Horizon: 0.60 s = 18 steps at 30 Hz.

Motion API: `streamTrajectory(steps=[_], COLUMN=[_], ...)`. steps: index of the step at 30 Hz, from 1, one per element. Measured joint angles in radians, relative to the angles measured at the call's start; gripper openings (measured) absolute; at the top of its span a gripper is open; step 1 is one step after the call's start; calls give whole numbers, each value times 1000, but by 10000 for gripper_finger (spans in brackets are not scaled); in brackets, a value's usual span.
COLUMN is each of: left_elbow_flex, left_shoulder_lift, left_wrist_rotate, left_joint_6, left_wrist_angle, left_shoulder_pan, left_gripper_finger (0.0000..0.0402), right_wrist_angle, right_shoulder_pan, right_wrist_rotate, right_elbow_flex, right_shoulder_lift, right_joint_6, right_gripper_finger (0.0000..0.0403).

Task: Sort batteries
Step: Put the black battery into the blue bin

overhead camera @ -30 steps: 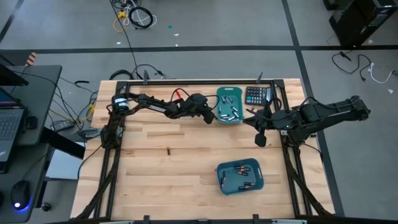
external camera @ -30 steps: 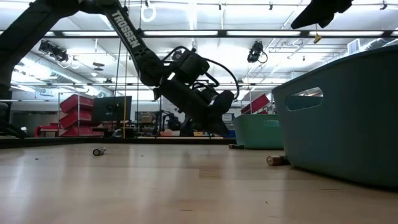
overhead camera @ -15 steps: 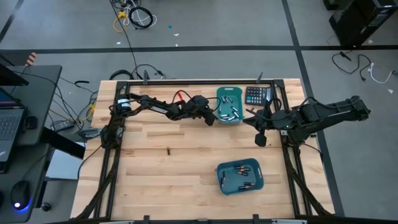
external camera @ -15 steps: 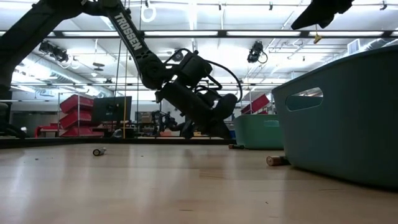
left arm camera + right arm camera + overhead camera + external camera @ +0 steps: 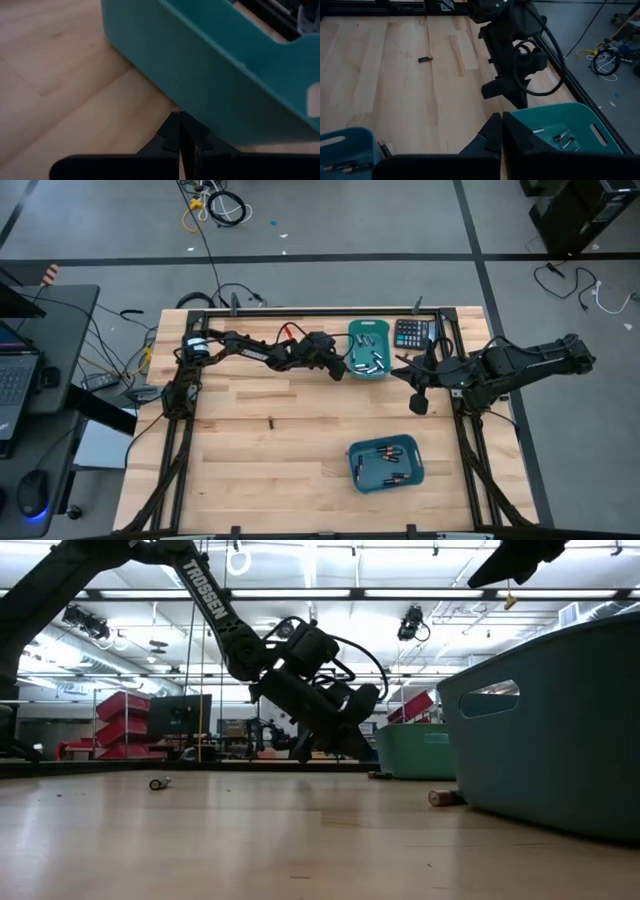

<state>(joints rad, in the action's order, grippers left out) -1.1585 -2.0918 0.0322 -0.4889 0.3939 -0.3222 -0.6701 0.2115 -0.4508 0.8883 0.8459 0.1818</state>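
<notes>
Grey concrete flooring with loose cables surrounds a pale wooden bench (image 5: 250,470) framed in black rails, as seen from above. At the far left, beside the bench, a laptop (image 5: 15,380) is seen on a dark side desk.

From the bench's left rear corner the left arm is stretched along the rear edge, and the left claw (image 5: 336,369) is held low just beside the left wall of the rear teal bin (image 5: 368,375). Its fingers (image 5: 175,135) are pressed together with nothing between them, as the left wrist view shows, with the bin wall close in front. In the low view the same claw (image 5: 350,745) is angled down just above the wood.

A single dark battery (image 5: 270,421) is seen lying alone on the open wood, well apart from both bins; it appears again in the right wrist view (image 5: 424,59).

Silvery-grey batteries (image 5: 368,356) are gathered inside the rear bin. Nearer the front edge a second teal bin (image 5: 352,470) is placed, and dark batteries (image 5: 388,462) are held in it. One more cell (image 5: 440,797) is seen on the wood just beside this bin's wall in the low view.

A black calculator (image 5: 411,333) is set just right of the rear bin.

The right arm is reached in from the right rail, and the right claw (image 5: 419,402) is held above the wood, closed and empty.
</notes>
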Motion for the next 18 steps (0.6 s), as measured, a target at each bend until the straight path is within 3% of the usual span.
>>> streamTrajectory(steps=[5, 9, 13, 18], left_elbow_flex=[-3, -42, -95, -190], left_shoulder_lift=[0, 7, 31, 26], left_wrist_rotate=[-9, -46, -154, -163], left_joint_6=[-12, 16, 69, 142], left_wrist_angle=[-8, -137, -294, -357], left_shoulder_pan=[-4, -9, -27, -41], left_gripper_finger=[0, 0, 0, 0], right_wrist_angle=[-6, -15, -24, -42], right_shoulder_pan=[0, 0, 0, -4], right_wrist_rotate=[-1, -1, -1, -1], right_elbow_flex=[0, 0, 0, 0], right_shoulder_lift=[0, 0, 0, 0], right_joint_6=[2, 1, 6, 9], right_gripper_finger=[1, 0, 1, 1])
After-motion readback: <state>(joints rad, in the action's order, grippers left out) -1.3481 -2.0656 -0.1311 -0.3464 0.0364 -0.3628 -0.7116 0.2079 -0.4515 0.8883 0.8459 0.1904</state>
